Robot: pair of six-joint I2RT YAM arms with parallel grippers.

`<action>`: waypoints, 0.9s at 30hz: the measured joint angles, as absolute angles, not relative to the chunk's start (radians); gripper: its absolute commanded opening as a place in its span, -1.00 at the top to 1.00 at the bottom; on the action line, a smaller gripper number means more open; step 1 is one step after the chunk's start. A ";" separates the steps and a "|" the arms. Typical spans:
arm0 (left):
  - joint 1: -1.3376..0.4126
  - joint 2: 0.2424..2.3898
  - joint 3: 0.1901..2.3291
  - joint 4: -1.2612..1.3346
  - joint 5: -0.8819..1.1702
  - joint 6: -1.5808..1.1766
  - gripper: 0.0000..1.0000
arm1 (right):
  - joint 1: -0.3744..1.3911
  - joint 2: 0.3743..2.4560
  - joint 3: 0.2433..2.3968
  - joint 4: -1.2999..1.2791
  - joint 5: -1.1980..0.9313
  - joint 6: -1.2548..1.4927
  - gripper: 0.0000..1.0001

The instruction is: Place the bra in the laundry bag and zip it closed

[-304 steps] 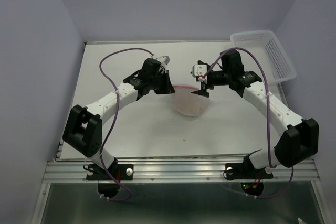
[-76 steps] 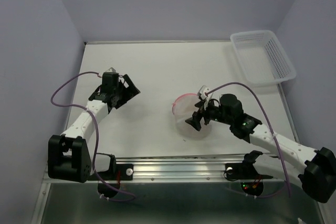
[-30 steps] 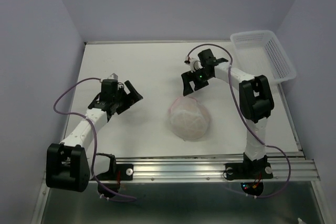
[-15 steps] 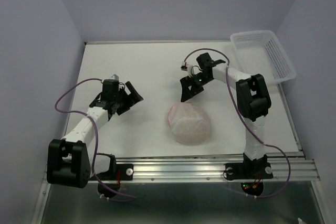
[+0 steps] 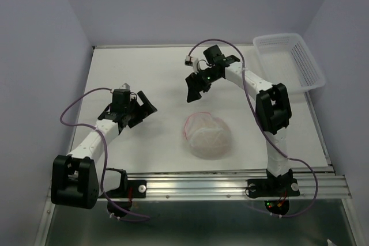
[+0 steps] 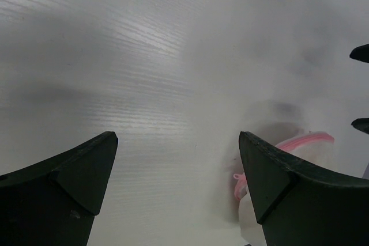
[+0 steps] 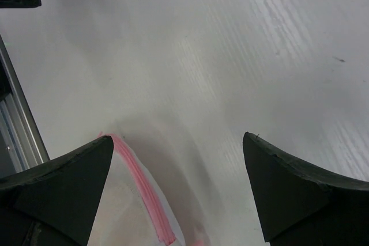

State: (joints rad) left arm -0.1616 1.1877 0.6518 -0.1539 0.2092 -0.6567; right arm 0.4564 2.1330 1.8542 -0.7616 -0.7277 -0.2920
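Lying on the worktop [image 5: 144,154], the laundry bag [image 5: 209,136] is found just baseward of the right pincer [image 5: 194,87]; the left pincer [image 5: 144,109] is placed farther. Both are spread wide, empty.

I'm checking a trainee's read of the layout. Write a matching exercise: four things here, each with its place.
1 laundry bag
2 basket
3 left fingers
4 right fingers

A at the far right corner of the table
B left of the bag, spread apart
C beyond the bag, spread apart
D mid-table, toward the near edge

Pairs: 1-D, 2-A, 3-B, 4-C
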 measured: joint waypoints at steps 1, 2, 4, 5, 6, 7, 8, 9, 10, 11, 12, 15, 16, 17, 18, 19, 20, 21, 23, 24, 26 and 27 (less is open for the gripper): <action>-0.162 1.184 0.651 -0.154 0.209 -0.657 -0.98 | 0.470 2.143 1.864 -0.776 -0.727 -0.301 -1.00; -0.162 1.179 0.651 -0.154 0.209 -0.657 -0.98 | 0.487 2.159 1.877 -0.797 -0.724 -0.313 -1.00; -0.162 1.172 0.650 -0.153 0.209 -0.657 -0.98 | 0.509 2.181 1.883 -0.832 -0.719 -0.332 -1.00; -0.162 1.169 0.649 -0.153 0.209 -0.657 -0.98 | 0.518 2.190 1.883 -0.853 -0.717 -0.345 -1.00; -0.162 1.168 0.648 -0.153 0.209 -0.657 -0.98 | 0.530 2.202 1.882 -0.879 -0.715 -0.358 -1.00; -0.162 1.168 0.647 -0.153 0.209 -0.657 -0.98 | 0.538 2.208 1.880 -0.894 -0.714 -0.369 -1.00; -0.162 1.168 0.647 -0.153 0.209 -0.657 -0.98 | 0.546 2.214 1.875 -0.915 -0.714 -0.388 -1.00; -0.162 1.168 0.647 -0.153 0.209 -0.657 -0.98 | 0.552 2.216 1.869 -0.932 -0.713 -0.402 -1.00; -0.162 1.168 0.647 -0.151 0.209 -0.657 -0.98 | 0.558 2.220 1.866 -0.963 -0.711 -0.419 -1.00; -0.162 1.168 0.647 -0.150 0.209 -0.657 -0.98 | 0.563 2.223 1.863 -0.982 -0.710 -0.429 -1.00; -0.162 1.168 0.647 -0.148 0.209 -0.657 -0.98 | 0.566 2.225 1.858 -1.000 -0.711 -0.441 -0.99; -0.162 1.168 0.645 -0.137 0.209 -0.657 -0.98 | 0.566 2.224 1.821 -1.015 -0.715 -0.456 -0.86; -0.162 1.168 0.642 -0.133 0.209 -0.657 -0.98 | 0.566 2.224 1.802 -1.014 -0.715 -0.458 -0.78; -0.162 1.168 0.640 -0.129 0.210 -0.657 -0.98 | 0.566 2.222 1.771 -1.018 -0.715 -0.455 -0.38; -0.162 1.168 0.635 -0.122 0.210 -0.657 -0.98 | 0.566 2.220 1.761 -1.019 -0.716 -0.454 0.08; -0.162 1.169 0.632 -0.119 0.210 -0.657 -0.98 | 0.566 2.214 1.737 -1.020 -0.729 -0.454 0.44; -0.162 1.170 0.628 -0.116 0.211 -0.657 -0.98 | 0.566 2.200 1.712 -1.017 -0.722 -0.450 0.75; -0.162 1.172 0.627 -0.115 0.211 -0.657 -0.98 | 0.568 2.190 1.699 -1.021 -0.720 -0.442 0.79; -0.162 1.177 0.627 -0.104 0.216 -0.657 -0.98 | 0.571 2.180 1.694 -1.024 -0.713 -0.443 0.88; -0.162 1.184 0.627 -0.096 0.223 -0.657 -0.98 | 0.574 2.177 1.696 -1.023 -0.713 -0.448 0.89; -0.162 1.195 0.627 -0.086 0.239 -0.656 -0.98 | 0.578 2.177 1.720 -1.029 -0.706 -0.463 0.95; -0.162 1.198 0.627 -0.083 0.248 -0.656 -0.98 | 0.581 2.175 1.739 -1.028 -0.704 -0.474 0.95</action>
